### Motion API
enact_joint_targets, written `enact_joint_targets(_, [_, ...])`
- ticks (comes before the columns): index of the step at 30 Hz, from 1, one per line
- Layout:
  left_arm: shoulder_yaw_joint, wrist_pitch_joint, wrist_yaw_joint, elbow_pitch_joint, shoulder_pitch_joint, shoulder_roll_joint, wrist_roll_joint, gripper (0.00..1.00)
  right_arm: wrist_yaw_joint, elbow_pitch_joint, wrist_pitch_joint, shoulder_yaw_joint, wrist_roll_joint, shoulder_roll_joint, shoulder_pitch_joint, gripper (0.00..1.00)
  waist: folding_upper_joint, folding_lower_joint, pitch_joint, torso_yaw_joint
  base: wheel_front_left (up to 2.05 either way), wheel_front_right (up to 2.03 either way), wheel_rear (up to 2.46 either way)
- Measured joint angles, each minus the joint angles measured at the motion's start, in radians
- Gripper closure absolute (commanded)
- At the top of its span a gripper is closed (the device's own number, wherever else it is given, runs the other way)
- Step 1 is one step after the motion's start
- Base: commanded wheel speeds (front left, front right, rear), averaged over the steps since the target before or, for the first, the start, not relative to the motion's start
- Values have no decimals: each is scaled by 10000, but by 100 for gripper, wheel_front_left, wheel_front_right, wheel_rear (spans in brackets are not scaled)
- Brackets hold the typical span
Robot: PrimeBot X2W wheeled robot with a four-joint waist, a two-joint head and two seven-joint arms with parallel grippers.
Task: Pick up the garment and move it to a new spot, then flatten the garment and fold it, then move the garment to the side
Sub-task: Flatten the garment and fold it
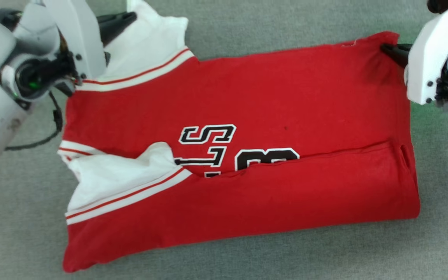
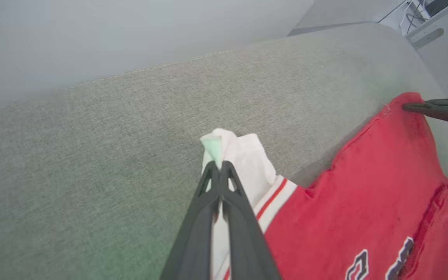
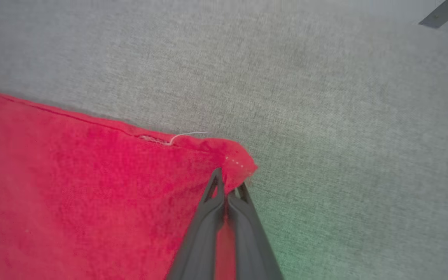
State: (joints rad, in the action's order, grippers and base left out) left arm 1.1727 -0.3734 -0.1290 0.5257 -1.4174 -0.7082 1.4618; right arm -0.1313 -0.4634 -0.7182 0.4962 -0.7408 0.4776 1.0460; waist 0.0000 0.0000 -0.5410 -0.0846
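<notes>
Since the near long edge is already folded up over the body, we rate the task approx mid-fold. Pick+move and flatten look done. Left to do: 2nd lengthwise fold, cross fold, move to the side.

Head view: garment (image 1: 247,97) lies flat on a grey upholstered surface (image 1: 247,23), collar end left, hem right. Left claw (image 1: 132,16) is at the far white sleeve (image 1: 146,42), right claw (image 1: 387,49) at the far hem corner. Print (image 1: 208,134) is black chars w/ white outline, sideways, partly under the fold. We make out an "S" and a digit, 8 or 3; rest unreadable. No brand tag seen.

Left wrist view: left claw (image 2: 219,165) is closed, pinching the sleeve edge. Right claw tip (image 2: 406,107) sits on the red corner.

Right wrist view: right claw (image 3: 228,182) is clamped on the hem corner, w/ a loose white thread (image 3: 189,135) on the seam just beside.
</notes>
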Motion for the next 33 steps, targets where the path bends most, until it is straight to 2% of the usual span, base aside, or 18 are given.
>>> enact_joint_targets(4, [33, 755, 0, -811, 377, -186, 174, 100, 0, 464, 633, 261, -368, 500, -349, 100, 0, 0, 400, 242, 0, 0, 0])
enact_joint_targets(8, [33, 1607, -2, -2004, 1041, -640, 428, 100, 0, 1231, 955, 623, -765, 1131, -1150, 100, 0, 0, 879, 517, 0, 0, 0])
enact_joint_targets(13, [234, 2773, -2, -3730, 2116, -1607, 368, 100, 0, 2243, 1267, 610, -1174, 2105, -2367, 100, 0, 0, 1497, 892, 0, 0, 0])
enact_joint_targets(20, [558, 4362, -2, -5705, 3488, -2834, 13, 100, 2, 3618, 1409, -165, -1400, 3012, -4485, 100, 0, 0, 2143, 1499, 0, 0, 0])
enact_joint_targets(27, [788, 5785, 0, -6847, 4963, -3691, -362, 100, 2, 4903, 1229, -1524, -1384, 3225, -6691, 100, 0, 0, 2480, 1976, 0, 0, 0])
enact_joint_targets(33, [796, 6286, -2, -7064, 6175, -3952, -619, 100, 2, 5783, 594, -2696, -1181, 3043, -8360, 100, 0, 0, 2433, 2149, 0, 0, 0])
